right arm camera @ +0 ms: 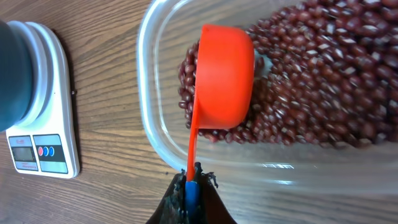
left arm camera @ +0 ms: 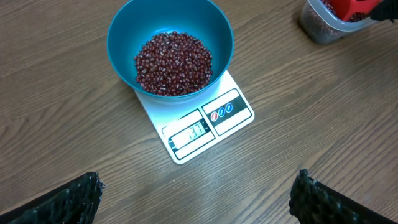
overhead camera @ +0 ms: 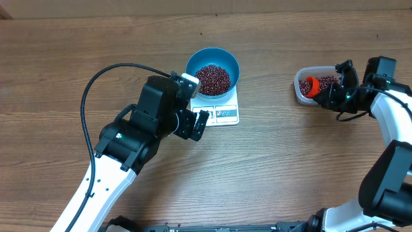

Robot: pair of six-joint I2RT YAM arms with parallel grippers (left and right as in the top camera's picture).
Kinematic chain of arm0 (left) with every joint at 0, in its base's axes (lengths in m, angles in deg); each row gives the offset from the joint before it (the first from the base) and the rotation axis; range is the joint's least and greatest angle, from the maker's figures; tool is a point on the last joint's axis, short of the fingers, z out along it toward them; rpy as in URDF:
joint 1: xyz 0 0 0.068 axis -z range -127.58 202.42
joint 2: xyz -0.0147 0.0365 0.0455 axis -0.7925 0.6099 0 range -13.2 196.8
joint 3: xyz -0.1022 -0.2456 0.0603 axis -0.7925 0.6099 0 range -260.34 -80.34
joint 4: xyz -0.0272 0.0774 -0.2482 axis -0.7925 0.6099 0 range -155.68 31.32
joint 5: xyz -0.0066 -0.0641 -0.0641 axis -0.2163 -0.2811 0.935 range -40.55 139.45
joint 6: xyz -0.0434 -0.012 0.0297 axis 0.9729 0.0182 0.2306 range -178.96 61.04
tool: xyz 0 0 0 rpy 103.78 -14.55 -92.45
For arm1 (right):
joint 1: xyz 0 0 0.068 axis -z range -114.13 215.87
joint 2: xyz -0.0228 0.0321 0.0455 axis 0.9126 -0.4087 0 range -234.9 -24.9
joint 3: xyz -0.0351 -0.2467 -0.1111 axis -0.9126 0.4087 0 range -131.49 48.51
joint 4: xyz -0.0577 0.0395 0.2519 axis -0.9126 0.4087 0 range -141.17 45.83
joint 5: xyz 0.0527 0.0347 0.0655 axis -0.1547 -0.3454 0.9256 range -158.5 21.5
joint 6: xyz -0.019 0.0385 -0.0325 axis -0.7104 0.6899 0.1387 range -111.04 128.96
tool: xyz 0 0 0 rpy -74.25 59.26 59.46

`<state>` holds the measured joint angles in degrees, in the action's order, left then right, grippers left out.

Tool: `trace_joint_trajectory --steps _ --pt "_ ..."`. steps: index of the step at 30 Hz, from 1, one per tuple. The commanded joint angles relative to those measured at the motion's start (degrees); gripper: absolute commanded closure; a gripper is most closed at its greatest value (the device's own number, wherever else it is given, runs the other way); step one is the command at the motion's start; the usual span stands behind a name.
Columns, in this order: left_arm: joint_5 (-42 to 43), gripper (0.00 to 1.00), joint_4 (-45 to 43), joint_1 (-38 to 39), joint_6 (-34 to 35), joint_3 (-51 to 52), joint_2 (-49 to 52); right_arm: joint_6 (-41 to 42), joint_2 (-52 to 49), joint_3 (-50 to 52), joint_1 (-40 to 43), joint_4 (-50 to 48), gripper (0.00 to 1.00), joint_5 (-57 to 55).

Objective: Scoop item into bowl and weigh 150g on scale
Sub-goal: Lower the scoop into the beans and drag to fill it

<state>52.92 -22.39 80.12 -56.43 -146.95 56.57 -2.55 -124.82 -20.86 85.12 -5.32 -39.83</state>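
I see the left end effector (left arm camera: 196, 188) spread apart at 7 o'clock of the scale (left arm camera: 155, 109), which carries the blue bowl (left arm camera: 124, 37) of red beans (left arm camera: 173, 64). The right end effector (right arm camera: 189, 186) is clamped on the orange scoop (right arm camera: 225, 74) inside the clear tub (right arm camera: 146, 124) at 3 o'clock.

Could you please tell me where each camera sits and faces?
Overhead: above the table, facing straight down on bowl, scale, tub; left arm, right arm show.
Left wrist: looks down at beans in the bowl; open left hand frames the bottom.
Right wrist: looks along the shut right hand at the scoop in the tub.
Shared: all three show the scale.
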Motion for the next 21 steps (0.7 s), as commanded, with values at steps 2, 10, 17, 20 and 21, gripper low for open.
trace_joint_trajectory --steps 2,10,17,20,21 --pt "0.48 0.01 0.0 -0.31 -1.27 0.57 0.24 -0.72 0.15 0.26 1.88 0.26 0.96 1.7" --pt "0.46 0.0 0.0 -0.31 -1.27 0.57 0.24 -0.74 0.15 0.26 4.0 0.81 0.96 5.05" --pt "0.46 0.0 0.0 -0.31 -1.27 0.57 0.24 -0.72 0.15 0.26 7.37 0.83 0.96 13.31" --pt "0.46 0.0 0.0 -0.31 -1.27 0.57 0.24 -0.72 0.15 0.26 9.18 0.85 0.96 16.96" --pt "0.46 0.01 0.0 -0.31 -1.27 0.57 0.24 -0.72 0.15 0.26 9.84 0.92 0.96 18.1"
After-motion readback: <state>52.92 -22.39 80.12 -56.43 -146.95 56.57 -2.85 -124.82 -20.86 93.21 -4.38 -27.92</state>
